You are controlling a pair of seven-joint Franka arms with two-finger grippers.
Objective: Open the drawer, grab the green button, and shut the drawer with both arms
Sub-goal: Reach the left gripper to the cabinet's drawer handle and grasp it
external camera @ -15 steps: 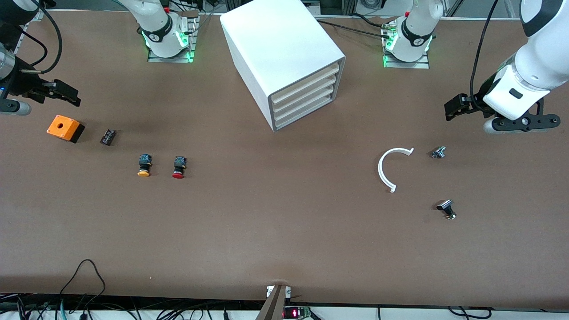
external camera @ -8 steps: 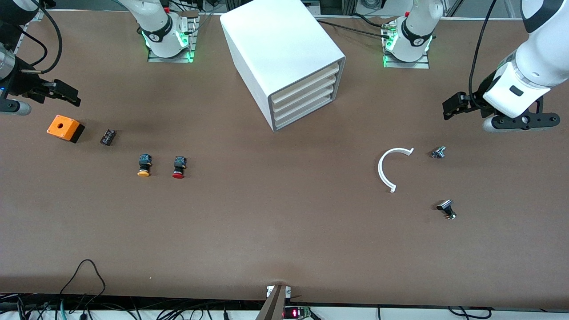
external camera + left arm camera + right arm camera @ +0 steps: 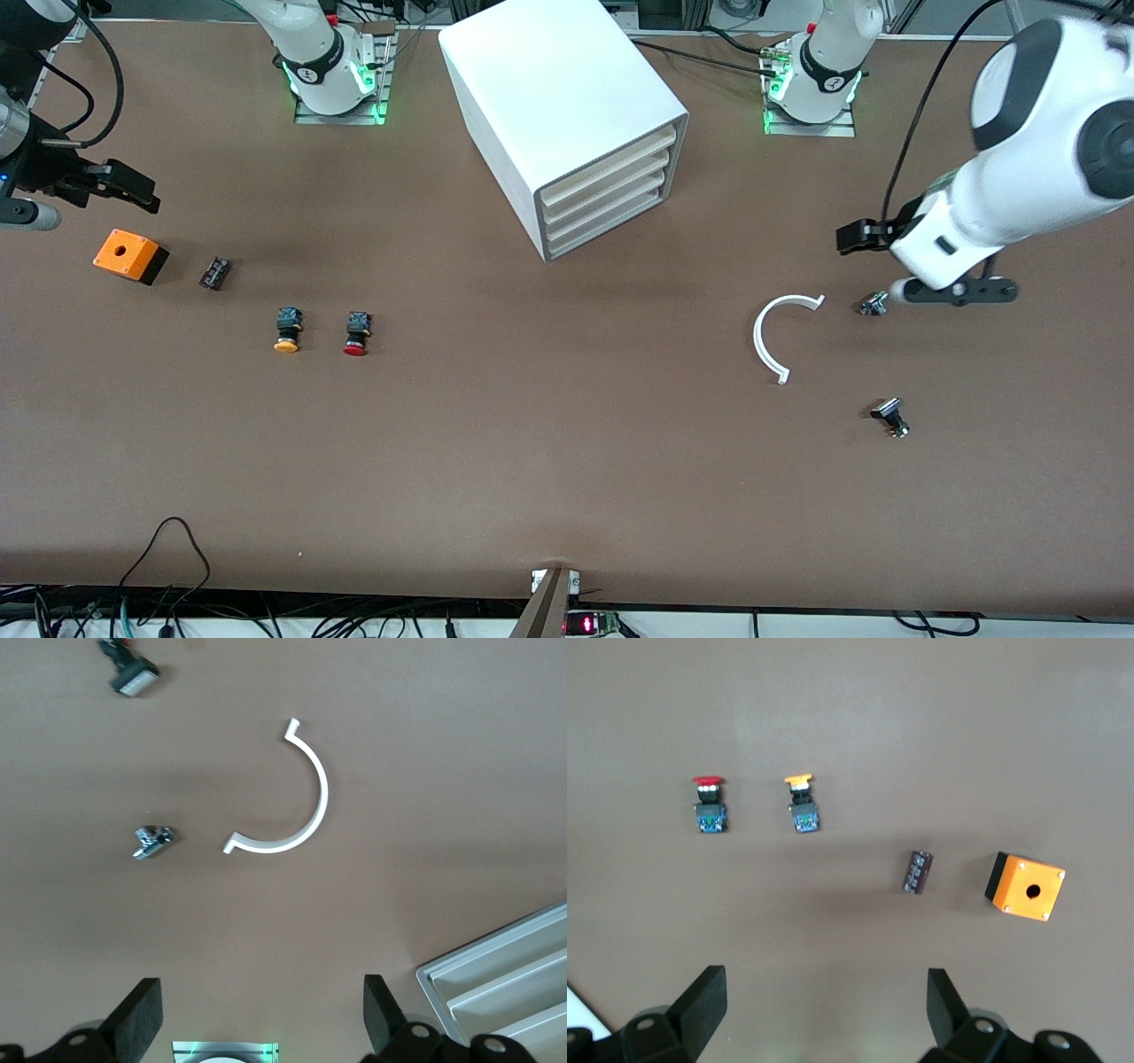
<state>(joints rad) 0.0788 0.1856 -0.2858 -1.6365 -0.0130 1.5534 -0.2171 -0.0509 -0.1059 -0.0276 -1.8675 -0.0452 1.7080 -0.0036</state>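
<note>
The white cabinet stands near the arms' bases with all four cream drawers shut. The lowest drawer is shut, and the cabinet's corner shows in the left wrist view. The green button is out of view. My left gripper is open and empty over bare table, between the cabinet and a small metal part; its jaws stand wide apart in the left wrist view. My right gripper is open and empty over the right arm's end of the table, above the orange box, and shows in the right wrist view.
A white half-ring, a small metal part and a black part lie toward the left arm's end. An orange box, a small dark part, a yellow button and a red button lie toward the right arm's end.
My left arm has come down a little, and its gripper is over the table by the small metal part. The right arm has not moved.
</note>
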